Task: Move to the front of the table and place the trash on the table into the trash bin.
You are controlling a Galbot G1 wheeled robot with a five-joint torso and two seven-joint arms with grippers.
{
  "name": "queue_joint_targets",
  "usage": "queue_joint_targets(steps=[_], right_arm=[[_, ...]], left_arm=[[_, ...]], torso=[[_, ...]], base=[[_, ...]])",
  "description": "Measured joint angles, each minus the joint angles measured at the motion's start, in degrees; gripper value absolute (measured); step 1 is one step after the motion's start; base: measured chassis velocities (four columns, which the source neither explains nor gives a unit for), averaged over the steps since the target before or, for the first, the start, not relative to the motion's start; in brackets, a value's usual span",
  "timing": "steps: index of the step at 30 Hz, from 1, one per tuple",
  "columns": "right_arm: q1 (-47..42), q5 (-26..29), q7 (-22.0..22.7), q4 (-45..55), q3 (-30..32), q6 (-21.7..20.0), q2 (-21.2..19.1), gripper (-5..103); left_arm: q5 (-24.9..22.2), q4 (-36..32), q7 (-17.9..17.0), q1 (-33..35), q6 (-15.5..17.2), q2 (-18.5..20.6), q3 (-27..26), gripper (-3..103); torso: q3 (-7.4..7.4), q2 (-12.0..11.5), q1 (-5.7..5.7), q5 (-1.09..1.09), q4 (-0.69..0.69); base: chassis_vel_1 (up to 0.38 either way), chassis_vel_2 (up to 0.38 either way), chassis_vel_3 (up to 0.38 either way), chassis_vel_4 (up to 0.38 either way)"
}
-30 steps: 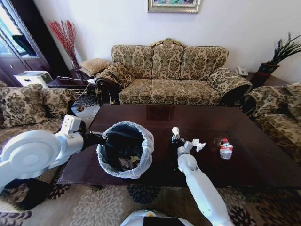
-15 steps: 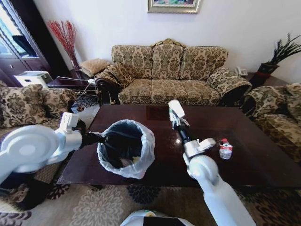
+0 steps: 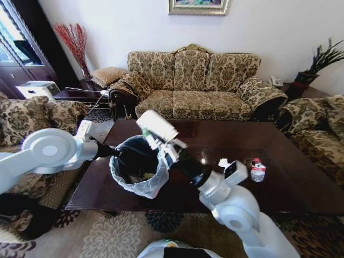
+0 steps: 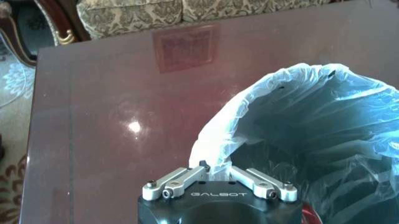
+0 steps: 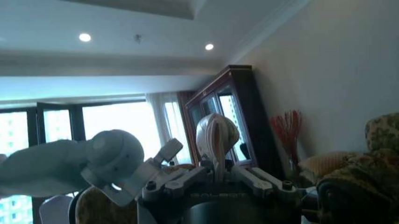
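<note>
Left of centre in the head view: trash bin (image 3: 137, 166), bag-lined, on the dark desk (image 3: 279, 161), its rim pinched in the left gripper (image 4: 217, 173) jaws. Just above it, right gripper (image 3: 171, 151), jaws clamped on a white cup (image 5: 216, 135). Right of centre on the desk, a tissue (image 3: 223, 162) beside a red-capped bottle (image 3: 258, 170).

The word "GALBOT" is showing in pale capitals on the dark body of the left gripper (image 4: 218, 179), just behind its fingers, at about six o'clock in the left wrist view. The same lettering is appearing much fainter on the right gripper (image 5: 215, 158), again near six o'clock, and is barely reading as "GALBOT".
</note>
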Motion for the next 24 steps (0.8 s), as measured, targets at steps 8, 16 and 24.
queue_joint_targets(steps=[8, 16, 24], right_arm=[[1.01, -2.61, 0.18, -2.35, -2.98, 0.26, 0.49, 13], [1.75, -2.86, 0.18, -3.73, -4.01, 0.69, 1.18, 40], [0.50, -2.56, 0.32, -2.33, -1.92, 2.64, 1.40, 72]], left_arm=[[-0.02, -0.58, 0.53, -0.12, 0.00, 0.69, 0.00, 0], [0.18, -1.44, 0.54, -0.13, -0.46, 0.74, 0.00, 0], [0.17, -2.63, 0.01, -0.63, -0.61, 0.82, -0.01, 0]], torso=[[0.00, 0.00, 0.00, -0.01, 0.01], [0.00, 0.00, 0.00, 0.01, -0.01], [0.00, 0.00, 0.00, 0.01, -0.01]], base=[[0.000, 0.000, 0.000, 0.000], [0.000, 0.000, 0.000, 0.000], [0.000, 0.000, 0.000, 0.000]])
